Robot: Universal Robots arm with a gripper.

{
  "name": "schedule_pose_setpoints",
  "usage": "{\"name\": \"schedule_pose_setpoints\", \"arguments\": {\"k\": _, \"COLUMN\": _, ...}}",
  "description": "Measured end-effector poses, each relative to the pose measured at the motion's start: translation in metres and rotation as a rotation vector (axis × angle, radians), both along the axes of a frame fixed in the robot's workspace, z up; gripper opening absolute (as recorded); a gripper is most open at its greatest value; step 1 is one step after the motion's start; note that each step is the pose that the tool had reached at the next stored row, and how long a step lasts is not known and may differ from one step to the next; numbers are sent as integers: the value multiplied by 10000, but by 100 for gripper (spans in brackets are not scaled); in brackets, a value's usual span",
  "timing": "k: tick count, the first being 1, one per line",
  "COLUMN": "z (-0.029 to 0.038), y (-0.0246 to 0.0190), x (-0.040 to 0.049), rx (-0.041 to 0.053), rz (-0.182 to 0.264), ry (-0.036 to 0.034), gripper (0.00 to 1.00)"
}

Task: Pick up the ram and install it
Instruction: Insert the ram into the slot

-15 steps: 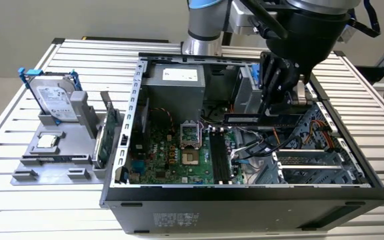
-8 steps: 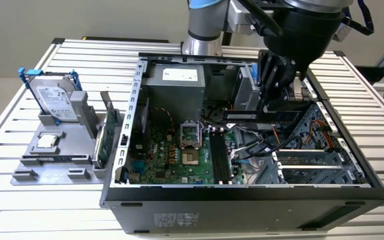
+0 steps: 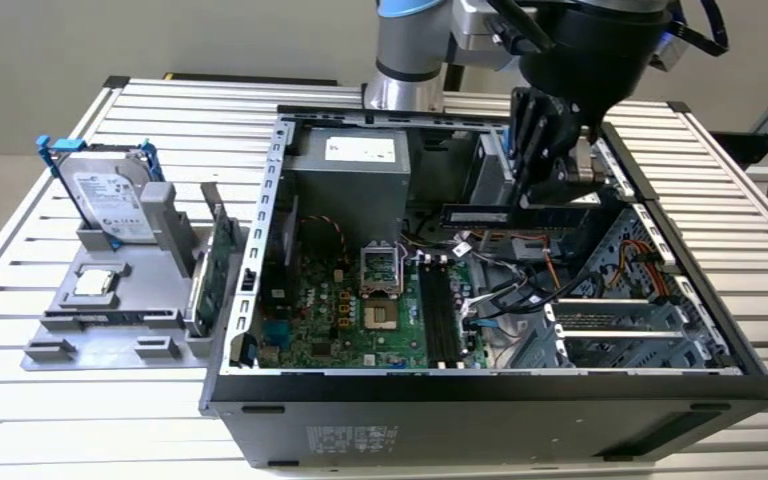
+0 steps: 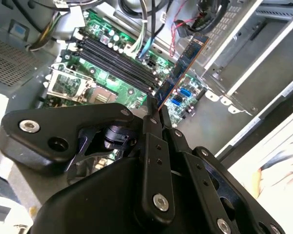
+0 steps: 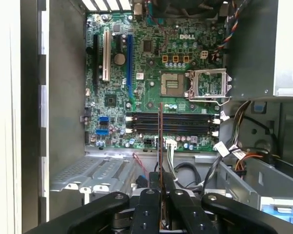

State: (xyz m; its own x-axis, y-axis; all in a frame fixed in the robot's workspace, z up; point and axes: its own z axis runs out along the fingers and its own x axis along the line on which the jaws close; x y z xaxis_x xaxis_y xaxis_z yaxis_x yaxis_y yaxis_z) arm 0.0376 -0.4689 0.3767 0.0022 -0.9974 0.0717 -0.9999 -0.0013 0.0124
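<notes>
My gripper (image 3: 546,192) hangs inside the open computer case (image 3: 267,210), shut on the ram (image 3: 518,214), a long dark stick held level above the right side of the motherboard (image 3: 344,300). In the second wrist view the ram (image 4: 183,68) sticks out from my fingertips (image 4: 154,116) over the board. In the first wrist view the ram (image 5: 160,141) shows edge-on, rising from my gripper (image 5: 160,195) and crossing the black memory slots (image 5: 185,123). These slots (image 3: 438,312) lie below and in front of the ram, apart from it.
On a grey holder (image 3: 104,330) at the exterior view's left stand a silver hard drive in a blue frame (image 3: 101,195) and a green circuit card (image 3: 219,258). Loose cables (image 3: 518,285), a drive cage (image 3: 624,320) and the power supply (image 3: 357,160) crowd the case.
</notes>
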Motion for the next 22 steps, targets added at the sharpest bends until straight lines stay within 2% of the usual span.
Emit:
{"name": "schedule_pose_setpoints", "arguments": {"k": 3, "z": -1, "y": 24, "x": 4, "rx": 0, "rz": -18, "ry": 0, "gripper": 0}}
{"name": "schedule_pose_setpoints", "arguments": {"k": 14, "z": -1, "y": 26, "x": 6, "rx": -2, "rz": -214, "ry": 1, "gripper": 0}}
{"name": "schedule_pose_setpoints", "arguments": {"k": 22, "z": -2, "y": 26, "x": -34, "rx": -6, "rz": -215, "ry": 0, "gripper": 0}}
